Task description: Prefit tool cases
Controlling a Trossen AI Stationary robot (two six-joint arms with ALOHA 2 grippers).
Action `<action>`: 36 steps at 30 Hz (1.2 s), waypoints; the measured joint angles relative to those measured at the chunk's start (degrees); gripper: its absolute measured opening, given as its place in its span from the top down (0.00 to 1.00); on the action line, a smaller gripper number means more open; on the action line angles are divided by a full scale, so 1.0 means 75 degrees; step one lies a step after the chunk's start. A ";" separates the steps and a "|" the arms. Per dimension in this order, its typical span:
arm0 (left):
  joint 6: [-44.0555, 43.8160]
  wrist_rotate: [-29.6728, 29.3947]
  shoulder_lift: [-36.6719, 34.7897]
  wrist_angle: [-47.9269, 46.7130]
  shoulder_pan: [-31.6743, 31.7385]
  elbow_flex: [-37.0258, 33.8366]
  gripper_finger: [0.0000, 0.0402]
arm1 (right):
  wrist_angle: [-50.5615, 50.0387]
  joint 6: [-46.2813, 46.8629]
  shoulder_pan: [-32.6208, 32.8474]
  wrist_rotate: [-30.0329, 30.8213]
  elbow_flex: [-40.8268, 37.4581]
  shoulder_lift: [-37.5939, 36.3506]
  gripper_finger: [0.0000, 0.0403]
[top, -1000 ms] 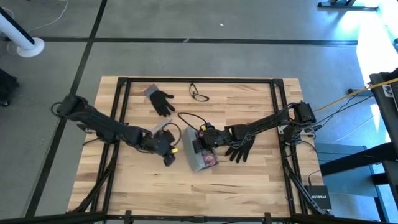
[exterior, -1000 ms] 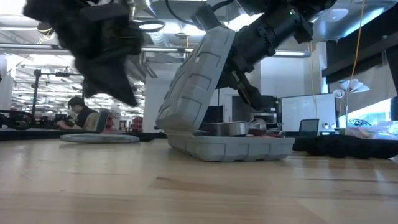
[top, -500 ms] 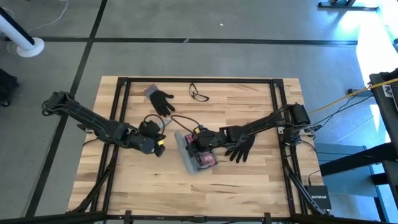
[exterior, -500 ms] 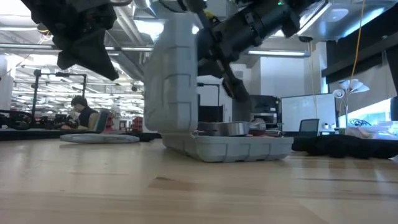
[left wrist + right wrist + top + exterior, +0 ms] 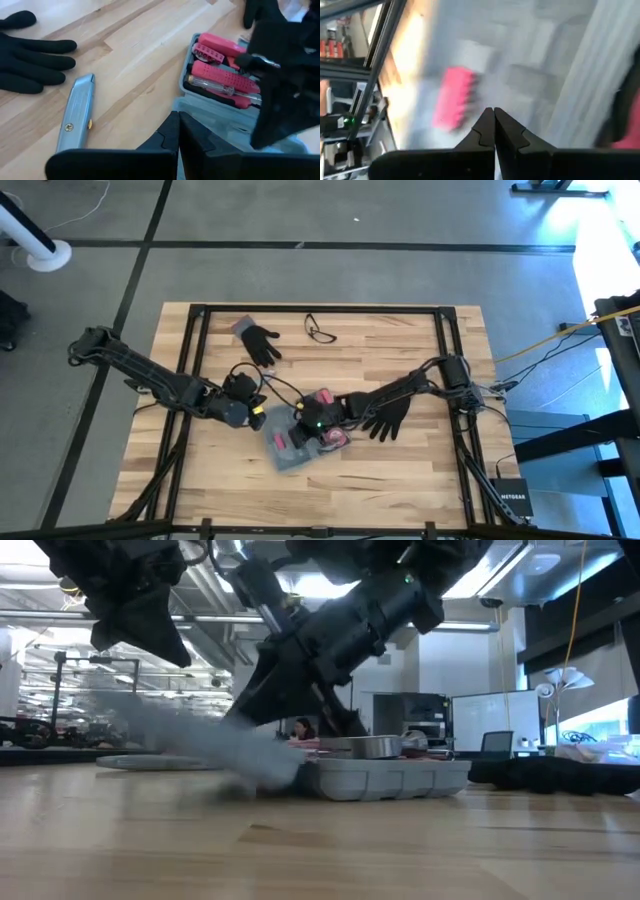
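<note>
Two grippers are both pinched together and I see nothing held in either. My right gripper [image 5: 312,423] is down over the open tool case [image 5: 283,450], which lies flat near the middle of the table [image 5: 420,470] with pink tools [image 5: 225,80] inside. My left gripper [image 5: 256,412] is just beside the case. One black glove [image 5: 385,412] lies near it, another glove [image 5: 262,343] farther back.

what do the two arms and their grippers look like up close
Both arms are dark, near black, built of slim jointed segments with black cables looping along them. The left gripper ends in two matte black fingers with angular, wedge-shaped tips. The right gripper has the same black tapered fingers. A small green light glows on the right arm's wrist.
</note>
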 joint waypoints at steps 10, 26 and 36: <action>-0.0478 -0.0183 0.0124 0.0508 -0.0385 -0.0009 1.00 | -0.0320 -0.0099 -0.0244 0.0156 -0.0009 -0.0285 1.00; -0.4436 -0.1457 0.1679 0.1852 -0.2294 -0.0449 1.00 | -0.5067 -0.3047 -0.0864 0.0952 -0.0668 -0.2108 1.00; -0.7857 -0.1009 0.2260 0.0026 -0.2989 -0.0522 1.00 | -0.4260 -0.2926 -0.1472 0.0802 -0.1878 -0.2468 1.00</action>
